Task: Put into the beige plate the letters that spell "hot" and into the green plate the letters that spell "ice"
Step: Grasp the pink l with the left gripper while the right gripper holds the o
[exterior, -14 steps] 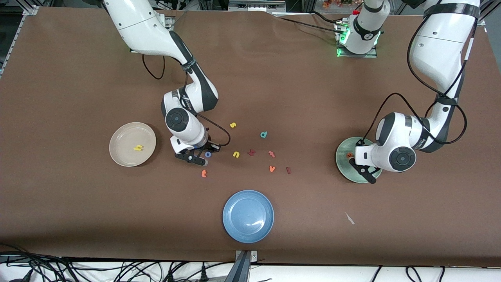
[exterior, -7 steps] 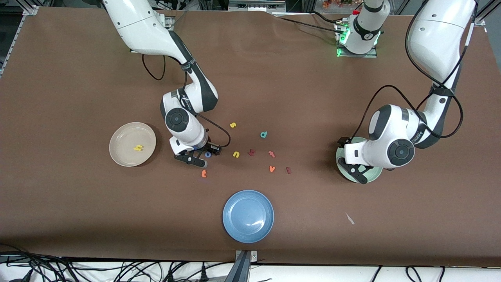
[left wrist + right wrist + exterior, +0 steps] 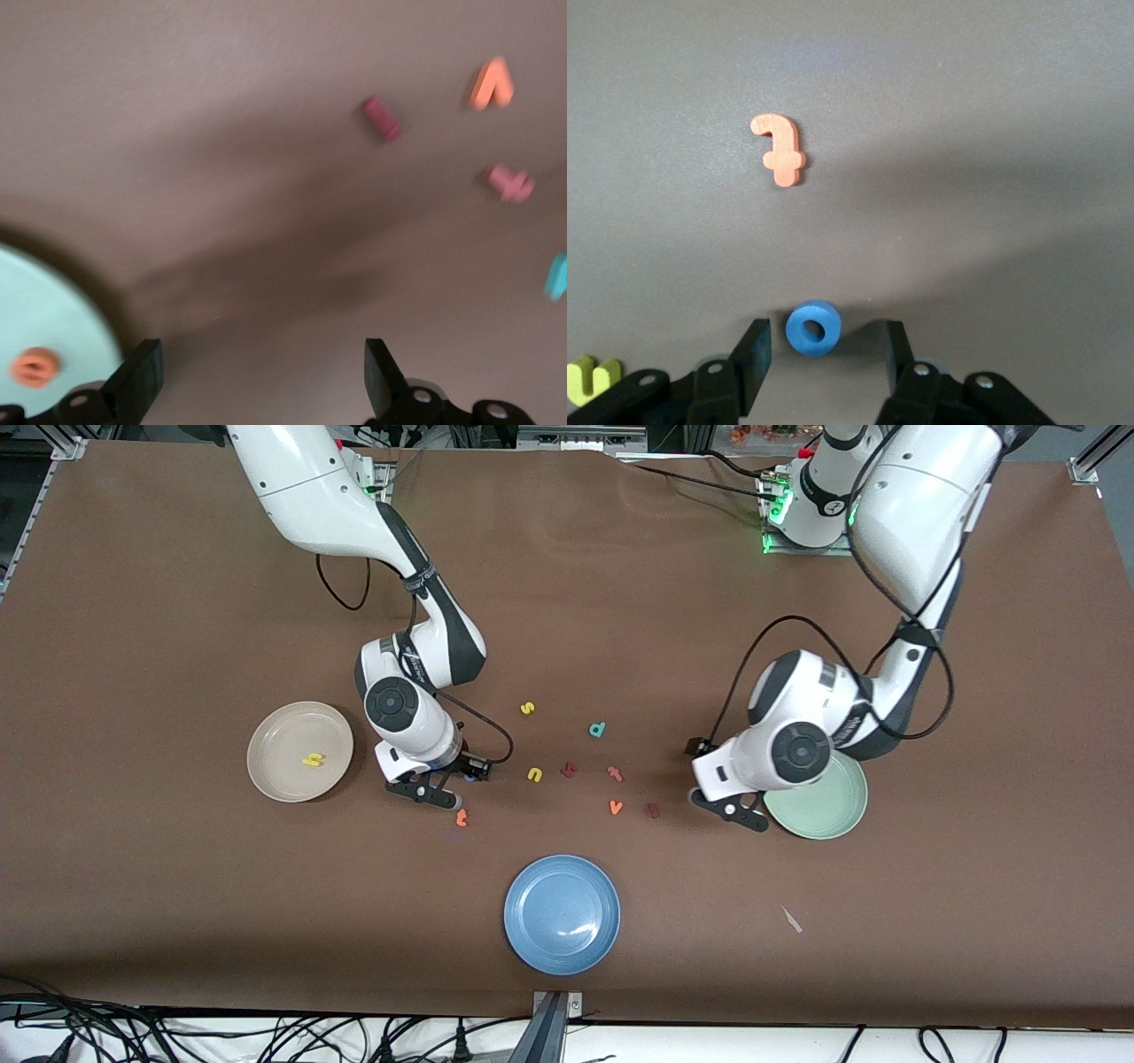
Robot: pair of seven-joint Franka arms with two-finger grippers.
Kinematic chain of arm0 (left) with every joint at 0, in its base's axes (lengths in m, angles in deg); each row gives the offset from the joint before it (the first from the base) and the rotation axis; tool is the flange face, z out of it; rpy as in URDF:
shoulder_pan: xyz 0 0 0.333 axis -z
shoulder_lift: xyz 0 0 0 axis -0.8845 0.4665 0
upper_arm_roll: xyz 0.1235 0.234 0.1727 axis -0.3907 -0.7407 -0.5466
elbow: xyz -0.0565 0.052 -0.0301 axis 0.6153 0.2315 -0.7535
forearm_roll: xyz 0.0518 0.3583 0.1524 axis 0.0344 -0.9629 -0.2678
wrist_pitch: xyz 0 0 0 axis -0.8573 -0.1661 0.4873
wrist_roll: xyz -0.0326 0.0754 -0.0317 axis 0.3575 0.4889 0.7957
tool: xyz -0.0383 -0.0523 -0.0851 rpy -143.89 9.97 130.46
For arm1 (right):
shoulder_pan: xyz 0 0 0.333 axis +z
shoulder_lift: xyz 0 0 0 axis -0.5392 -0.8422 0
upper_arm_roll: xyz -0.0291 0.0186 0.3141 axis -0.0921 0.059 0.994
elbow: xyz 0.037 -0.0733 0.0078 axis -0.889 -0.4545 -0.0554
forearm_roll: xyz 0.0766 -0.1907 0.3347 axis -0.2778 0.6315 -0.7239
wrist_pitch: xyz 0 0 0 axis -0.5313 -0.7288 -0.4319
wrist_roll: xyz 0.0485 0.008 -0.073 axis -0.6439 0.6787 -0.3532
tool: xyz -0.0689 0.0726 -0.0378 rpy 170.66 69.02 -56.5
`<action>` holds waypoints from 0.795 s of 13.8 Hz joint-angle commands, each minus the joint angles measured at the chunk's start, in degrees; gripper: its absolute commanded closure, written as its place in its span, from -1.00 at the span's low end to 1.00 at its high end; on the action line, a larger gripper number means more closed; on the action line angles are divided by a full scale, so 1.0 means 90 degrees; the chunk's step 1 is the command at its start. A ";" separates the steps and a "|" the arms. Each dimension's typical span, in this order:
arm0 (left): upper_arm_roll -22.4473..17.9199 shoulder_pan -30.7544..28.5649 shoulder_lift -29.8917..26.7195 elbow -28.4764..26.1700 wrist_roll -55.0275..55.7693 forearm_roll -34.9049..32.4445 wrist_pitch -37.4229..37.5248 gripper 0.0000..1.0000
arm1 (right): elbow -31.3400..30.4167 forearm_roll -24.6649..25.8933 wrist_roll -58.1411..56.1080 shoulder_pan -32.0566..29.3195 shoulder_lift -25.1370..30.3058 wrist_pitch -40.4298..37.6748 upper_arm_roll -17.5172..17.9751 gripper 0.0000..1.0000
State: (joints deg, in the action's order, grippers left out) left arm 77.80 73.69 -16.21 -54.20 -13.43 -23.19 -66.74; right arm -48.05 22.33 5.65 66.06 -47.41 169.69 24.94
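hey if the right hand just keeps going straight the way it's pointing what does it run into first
Most likely the blue o. The right hand points down at the table, its fingers standing apart on either side of that ring, not yet closed on it. The orange t lies clear of that line, though the exact height is hard to judge.

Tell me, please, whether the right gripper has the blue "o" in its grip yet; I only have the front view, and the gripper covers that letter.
Observer: Not yet. In the right wrist view the blue "o" lies flat on the table between the right gripper's open fingers, with a gap on each side.
Operator: Thank you. Is anything in the green plate? The left arm covers part of it.
Observer: Yes, the left wrist view shows the orange "e" lying in the green plate.
Operator: And is the left gripper carrying anything?
Observer: No, the left gripper is open and empty, over bare table beside the plate.
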 commanded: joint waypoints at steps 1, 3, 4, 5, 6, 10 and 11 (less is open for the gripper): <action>-0.0063 0.0225 0.0638 0.1015 0.0986 0.0148 0.0111 -1.00 | 0.0290 0.0103 -0.0055 -0.0052 -0.0225 -0.0094 0.0045 -0.16; -0.0063 0.0391 0.0901 0.1386 0.1883 0.0138 0.0101 -1.00 | 0.0378 0.0074 -0.0036 -0.0043 -0.0303 -0.0094 0.0045 -0.16; -0.0063 0.0508 0.1067 0.1659 0.2439 0.0138 0.0092 -1.00 | 0.0378 0.0054 -0.0016 -0.0043 -0.0313 -0.0094 0.0045 -0.16; -0.0083 0.0664 0.1281 0.1971 0.3015 0.0138 0.0014 -1.00 | 0.0388 0.0044 -0.0016 -0.0043 -0.0303 -0.0094 0.0045 -0.11; -0.0141 0.0859 0.1477 0.2177 0.3543 0.0109 -0.0180 -1.00 | 0.0407 0.0044 -0.0026 -0.0033 -0.0293 -0.0094 0.0045 -0.08; -0.0590 0.1202 0.1830 0.2306 0.4046 0.0079 -0.0865 -1.00 | 0.0476 0.0044 -0.0026 -0.0043 -0.0323 -0.0094 0.0045 0.02; -0.0591 0.1202 0.1840 0.2296 0.4037 0.0070 -0.0894 -0.91 | 0.0476 0.0044 -0.0026 -0.0043 -0.0323 -0.0094 0.0055 0.08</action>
State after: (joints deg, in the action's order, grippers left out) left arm 73.84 83.97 -1.50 -36.51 22.48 -23.18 -74.64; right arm -45.89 22.33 5.65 66.06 -48.94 169.37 24.97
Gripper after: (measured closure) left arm 0.000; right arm 0.502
